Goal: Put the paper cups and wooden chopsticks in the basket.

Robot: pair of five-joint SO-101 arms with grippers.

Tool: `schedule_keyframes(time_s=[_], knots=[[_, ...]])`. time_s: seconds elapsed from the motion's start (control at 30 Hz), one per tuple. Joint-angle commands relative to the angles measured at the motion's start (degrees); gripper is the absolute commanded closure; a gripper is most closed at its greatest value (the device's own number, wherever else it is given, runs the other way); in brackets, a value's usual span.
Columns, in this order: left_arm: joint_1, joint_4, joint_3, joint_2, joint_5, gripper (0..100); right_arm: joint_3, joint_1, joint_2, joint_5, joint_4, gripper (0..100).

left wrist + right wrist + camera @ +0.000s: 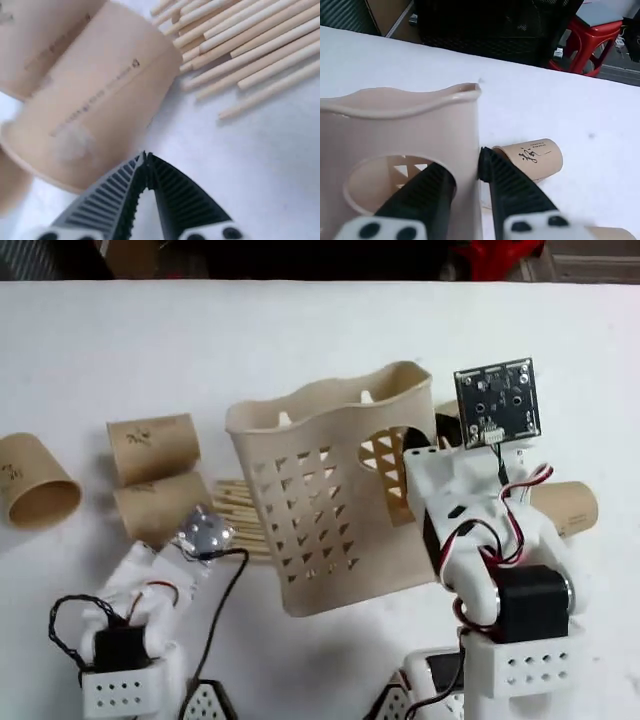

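White plastic arms [450, 485] carry black motors [530, 600] and ribbed black pincers [146, 157].

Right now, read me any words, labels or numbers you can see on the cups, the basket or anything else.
Nothing can be read clearly.
Right-hand cup: dark brush-style mark, illegible.
Cup by the chopsticks: faint line of print, too blurred.
Far-left cup: small dark mark, too small.
Basket: no text.

Five cups [150, 445], one basket [320, 510], many chopsticks [240, 510]
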Motion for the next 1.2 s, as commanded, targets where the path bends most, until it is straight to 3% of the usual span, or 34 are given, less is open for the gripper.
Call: schedule_keyframes(time_s=[0.0, 0.1, 0.27, 0.33, 0.5, 0.6, 0.8, 0.97, 1.17], knots=[[-1.8, -2.2, -14.3, -0.2, 5.8, 97, -1.9, 0.5, -0.5, -0.8, -5.6, 98.3], [-2.2, -2.2, -25.1, 0.0, 8.4, 96, -1.9, 0.2, -0.4, -2.6, -10.3, 98.3], [-2.1, -3.2, -35.9, 0.0, 15.6, 79, -0.4, 0.1, -0.4, -7.5, -18.2, 98.3], [-1.1, -3.8, -38.2, 0.6, 18.3, 78, 2.1, 0.1, -0.4, -8.0, -22.5, 98.3], [11.5, -3.3, -44.7, 10.6, 21.4, 78, 12.0, 0.1, -0.4, -7.6, -36.9, 98.3], [18.9, -3.5, -49.8, 19.1, 23.3, 72, 16.5, 0.5, 0.2, -7.5, -42.6, 98.3], [27.3, -3.0, -59.4, 28.7, 26.6, 67, 15.7, 0.6, 12.3, -5.1, -50.8, 98.3], [30.7, -4.3, -59.0, 29.5, 27.3, 67, 7.5, 0.0, 25.0, -5.2, -56.0, 98.3], [30.5, -18.5, -45.6, 29.6, 27.3, 68, -4.9, 0.2, 36.4, -9.1, -54.4, 98.3]])
